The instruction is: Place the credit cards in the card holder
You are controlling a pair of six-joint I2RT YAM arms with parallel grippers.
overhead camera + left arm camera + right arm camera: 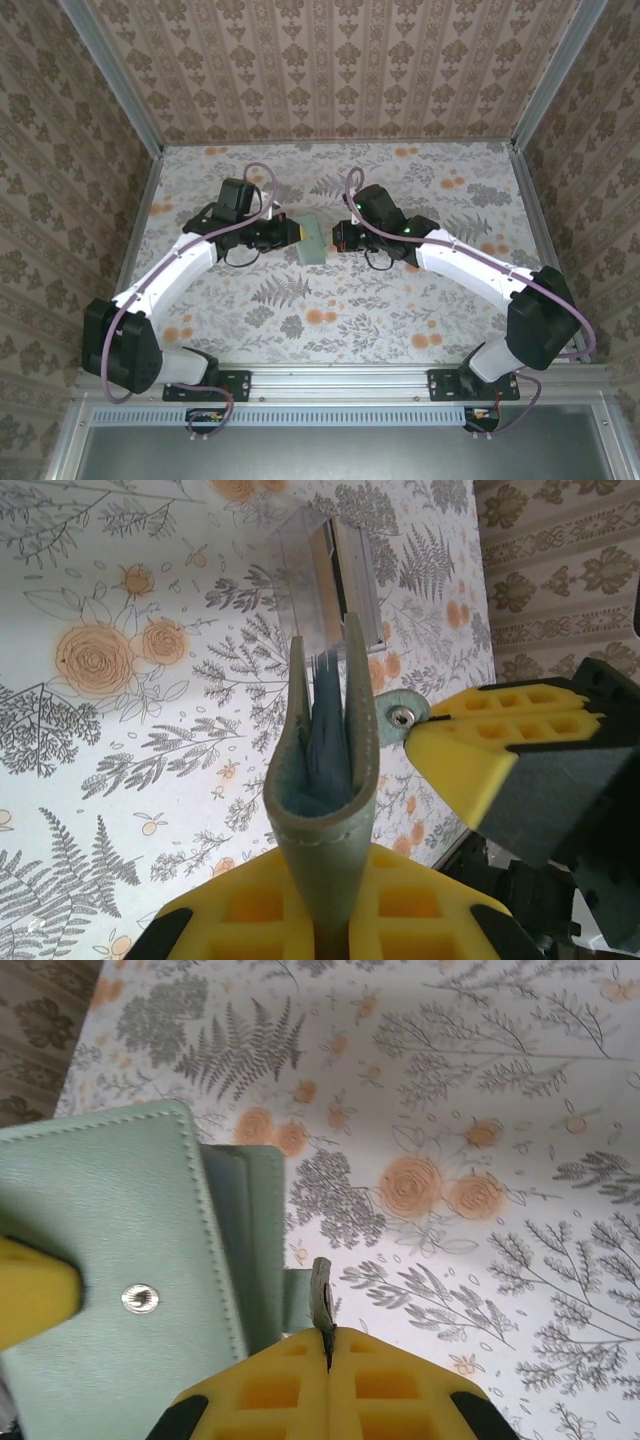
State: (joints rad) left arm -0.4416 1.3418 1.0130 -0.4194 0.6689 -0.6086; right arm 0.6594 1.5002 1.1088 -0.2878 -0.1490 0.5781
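The sage-green card holder point(313, 240) hangs above the middle of the table between both arms. In the left wrist view I see the card holder point(325, 780) edge-on, slightly parted, with blue-green lining inside. My left gripper point(332, 882) is shut on its folded spine. A clear box with cards in it stands on the table beyond its far end. My right gripper point(328, 1348) is shut on the holder's thin snap tab point(321, 1295), beside the outer cover point(110, 1230) with its metal stud point(140, 1299). The right gripper's yellow finger point(500, 770) shows by the tab's snap.
The floral tabletop point(330, 320) lies below, walled by patterned panels at the back point(330, 70) and on both sides. A metal rail point(340, 378) runs along the near edge by the arm bases.
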